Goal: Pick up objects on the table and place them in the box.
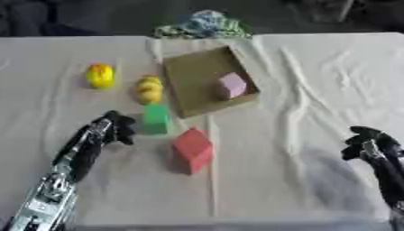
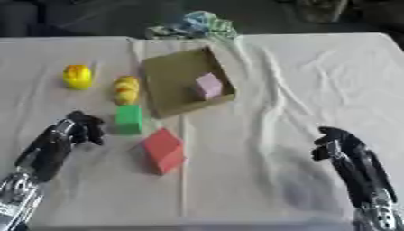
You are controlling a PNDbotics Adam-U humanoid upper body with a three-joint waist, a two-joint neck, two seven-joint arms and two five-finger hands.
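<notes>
The box [image 1: 189,81] sits far of centre in the left eye view, a pink block [image 1: 231,85] inside it; my left hand [image 1: 110,128] is curled on nothing, just left of the green block [image 1: 155,119]. In the right eye view, my right hand [image 2: 335,142] hangs about half open and empty at the near right, well apart from the red block [image 2: 163,150].

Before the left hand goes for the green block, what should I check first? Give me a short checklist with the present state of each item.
1. Left hand beside green block, not gripping it: ok.
2. Left hand holds nothing: ok.
3. Box has free floor; only the pink block inside: ok.
4. Red block apart from the green block: ok.
5. Right hand far from the box path: ok.
6. Left hand's fingers wide open: no, only about half open.
</notes>
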